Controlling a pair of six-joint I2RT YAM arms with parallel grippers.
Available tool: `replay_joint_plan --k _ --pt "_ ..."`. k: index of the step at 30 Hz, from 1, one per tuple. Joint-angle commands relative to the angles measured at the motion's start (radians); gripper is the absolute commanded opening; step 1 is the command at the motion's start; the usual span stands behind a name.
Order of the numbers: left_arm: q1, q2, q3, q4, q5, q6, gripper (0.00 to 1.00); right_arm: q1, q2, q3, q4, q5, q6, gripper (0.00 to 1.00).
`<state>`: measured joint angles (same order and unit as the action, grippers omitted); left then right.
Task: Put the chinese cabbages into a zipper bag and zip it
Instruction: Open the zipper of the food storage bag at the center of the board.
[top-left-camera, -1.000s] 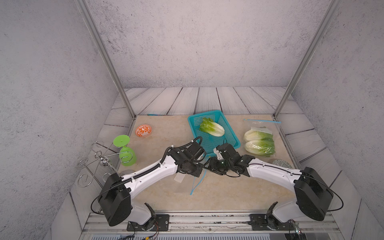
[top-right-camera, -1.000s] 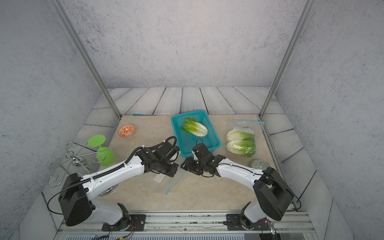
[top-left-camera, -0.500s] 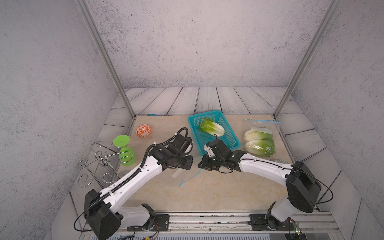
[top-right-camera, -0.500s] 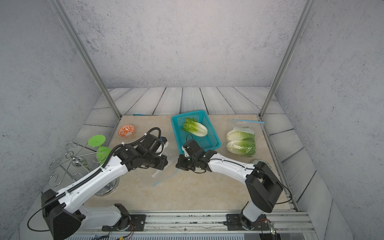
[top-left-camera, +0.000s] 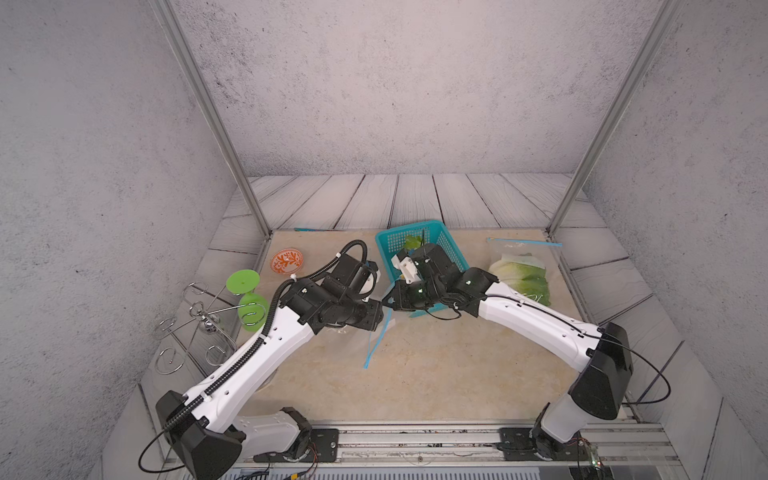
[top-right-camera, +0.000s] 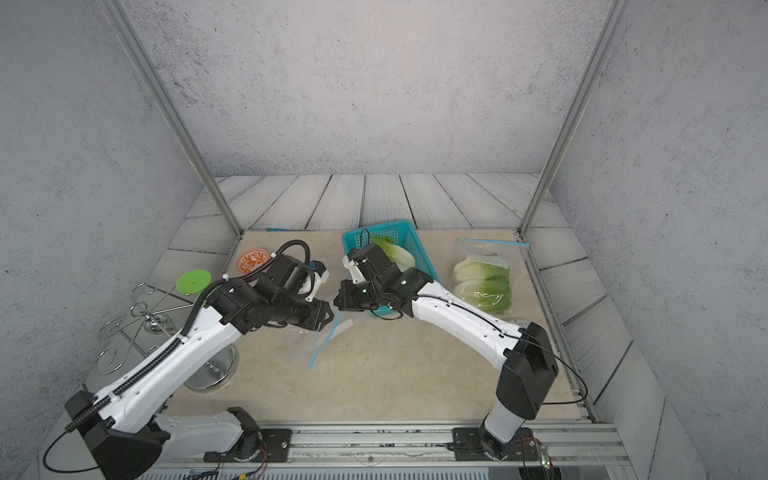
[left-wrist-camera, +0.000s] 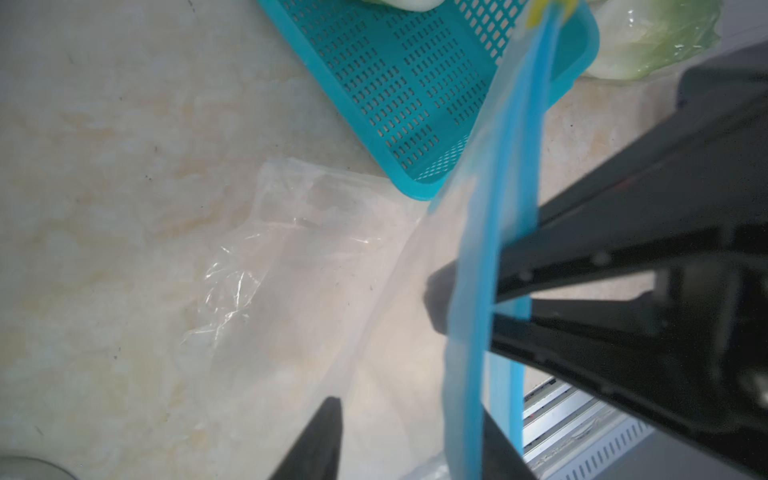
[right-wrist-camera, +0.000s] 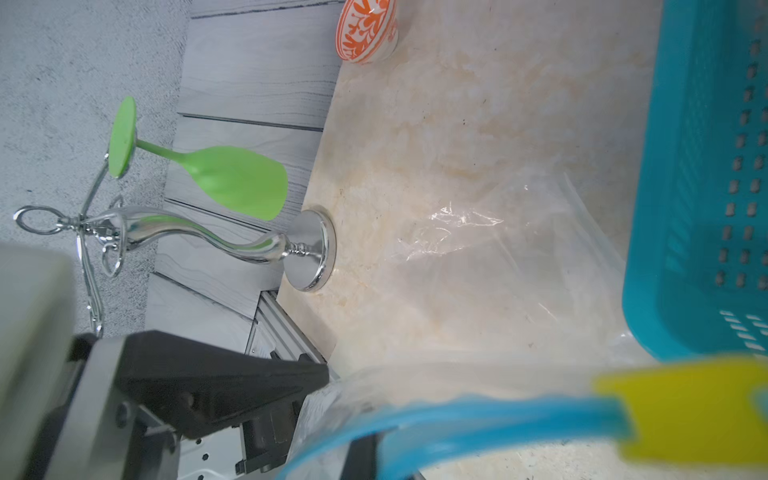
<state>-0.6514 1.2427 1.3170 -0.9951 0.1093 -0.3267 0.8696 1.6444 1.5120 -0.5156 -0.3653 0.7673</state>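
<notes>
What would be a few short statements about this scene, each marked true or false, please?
1. One cabbage lies in the basket. True.
2. The goblet stands upright. False: the goblet hangs upside down from the rack.
3. The bag right of the basket holds two cabbages. True.
4. The right claw is open. False: the right claw is shut on the empty bag.

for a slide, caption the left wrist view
the right gripper, jaws shut, holds the zipper bag by its zip strip, teal basket behind
</notes>
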Motion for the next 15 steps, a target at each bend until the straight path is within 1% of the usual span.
replay_joint_plan --k 1,3,7,9,13,15 --pt "0.057 -0.018 -0.007 -0.033 -0.028 0.024 0.32 0.002 0.029 0.021 -0.059 -0.004 -0.035 0.01" --pt "0.092 -0.031 -0.004 -0.017 -0.015 0.021 0.2 0.002 0.034 0.027 -0.063 -0.01 -0.042 0.01" --pt "0.166 -0.068 0.007 0.016 -0.032 -0.002 0.04 0.001 0.069 0.081 -0.093 -0.023 -0.078 0.01" --pt "0.214 -0.084 0.012 0.026 -0.054 -0.012 0.0 -0.003 0.09 0.122 -0.125 -0.007 -0.115 0.05" --pt "0.298 -0.095 0.058 0.032 -0.114 -0.025 0.0 -0.036 0.136 0.207 -0.181 -0.001 -0.202 0.09" --pt "0.309 -0.09 0.086 0.041 -0.145 -0.025 0.0 -0.054 0.159 0.242 -0.213 0.002 -0.238 0.1"
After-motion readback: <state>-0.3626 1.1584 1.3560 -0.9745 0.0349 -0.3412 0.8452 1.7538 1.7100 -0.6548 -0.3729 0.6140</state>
